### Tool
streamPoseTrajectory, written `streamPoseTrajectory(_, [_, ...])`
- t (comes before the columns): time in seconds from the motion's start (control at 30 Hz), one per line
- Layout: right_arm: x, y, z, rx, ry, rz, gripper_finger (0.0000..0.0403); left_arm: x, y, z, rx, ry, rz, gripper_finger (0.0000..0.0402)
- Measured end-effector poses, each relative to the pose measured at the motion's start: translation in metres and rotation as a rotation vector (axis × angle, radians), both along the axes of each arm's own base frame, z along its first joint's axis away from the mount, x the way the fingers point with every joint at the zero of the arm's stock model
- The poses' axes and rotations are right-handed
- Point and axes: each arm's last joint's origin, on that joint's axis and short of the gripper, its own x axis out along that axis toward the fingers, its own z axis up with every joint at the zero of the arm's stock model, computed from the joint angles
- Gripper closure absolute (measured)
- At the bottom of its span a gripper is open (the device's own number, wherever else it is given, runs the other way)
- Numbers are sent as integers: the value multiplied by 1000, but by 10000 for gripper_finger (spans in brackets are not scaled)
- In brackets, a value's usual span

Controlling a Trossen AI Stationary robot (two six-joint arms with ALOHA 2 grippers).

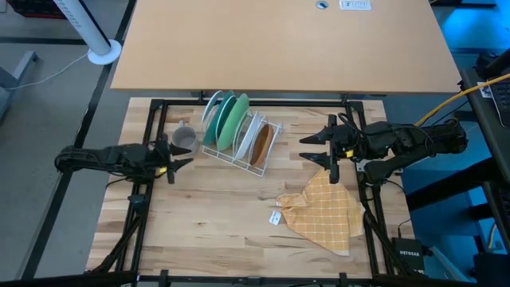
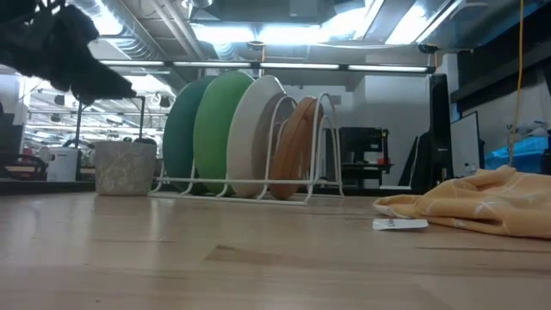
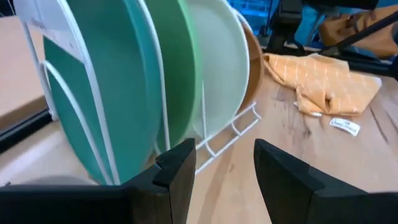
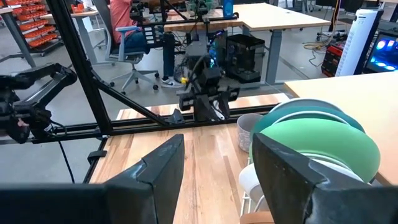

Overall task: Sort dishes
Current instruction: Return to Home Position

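On tabletop (image 1: pixel 215 215), rack (image 1: pixel 267 137) holds five plates (image 1: pixel 231 119) upright; mug (image 1: pixel 185 139) just beside it. Left tool (image 1: pixel 180 155) near mug, right tool (image 1: pixel 309 148) near cloth (image 1: pixel 327 211): both released, empty.

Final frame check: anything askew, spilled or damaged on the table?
Nothing spilled or broken. The yellow checked cloth lies crumpled at the table's right, a small white tag beside it. In the white wire rack, the brown round plate seems to lean more than the other four plates.

5 plates (image 2: pixel 215 129) upright in rack (image 1: pixel 269 137), pale/teal/green/pale/brown, grey mug (image 2: pixel 125 167) nxt to it
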Motion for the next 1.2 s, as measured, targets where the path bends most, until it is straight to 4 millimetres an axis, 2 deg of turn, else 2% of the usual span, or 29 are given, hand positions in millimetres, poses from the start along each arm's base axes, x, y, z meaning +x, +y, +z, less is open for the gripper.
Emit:
streamPoseTrajectory(0.2, [0,0,0,0,1,0,208,5,0,-28,-37,54,14,249])
streamPoseTrajectory(1.2, [0,0,0,0,0,0,208,8,-1,-30,-63,50,26,249])
